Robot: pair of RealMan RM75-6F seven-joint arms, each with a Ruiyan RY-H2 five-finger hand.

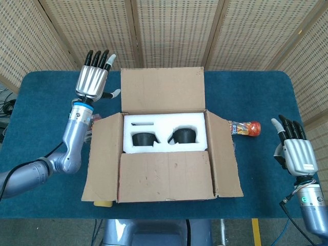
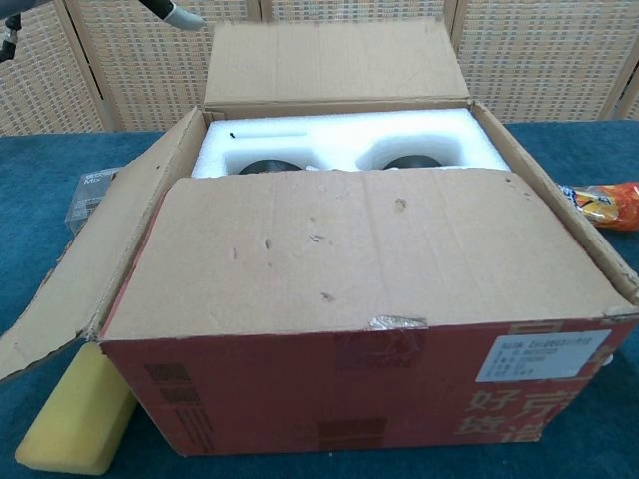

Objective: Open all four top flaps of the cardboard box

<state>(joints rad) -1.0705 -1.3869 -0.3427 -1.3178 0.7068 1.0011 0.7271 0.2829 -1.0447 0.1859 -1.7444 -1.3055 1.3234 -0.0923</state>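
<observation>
Your left robot hand (image 1: 94, 78) is raised near the far left corner of the surface (image 1: 46, 118), palm side away from the head camera, its ribbed silver back showing and its black fingers spread straight, only the index finger and thumb with pale tips. It holds nothing and stands apart from the box. Your right robot hand (image 1: 293, 146) hangs by the right edge of the surface, fingers straight and slightly apart, empty too.

The cardboard box (image 1: 164, 154) sits at the middle of the surface, toward the near edge. It is plain brown corrugated board, with a red printed front and a white label in the chest view. The far flap (image 1: 162, 89) stands up and leans back. The left flap (image 1: 101, 161) and the right flap (image 1: 225, 154) are splayed outward. The near flap (image 1: 165, 174) lies flat over the front half of the opening, its surface scuffed and dented.

Inside, a white foam insert (image 1: 164, 134) fills the far half, with two rounded recesses holding dark objects (image 1: 143, 139) that cannot be identified.

A yellow sponge-like block (image 2: 72, 414) lies under the left flap at the near left corner of the box. A small clear packet (image 2: 92, 195) lies to the left of the box, and an orange snack packet (image 1: 246, 127) lies just off its right side.

The surface is covered in dark teal felt-like cloth. Behind it stand woven cane screens (image 1: 169, 31) in wooden frames.
</observation>
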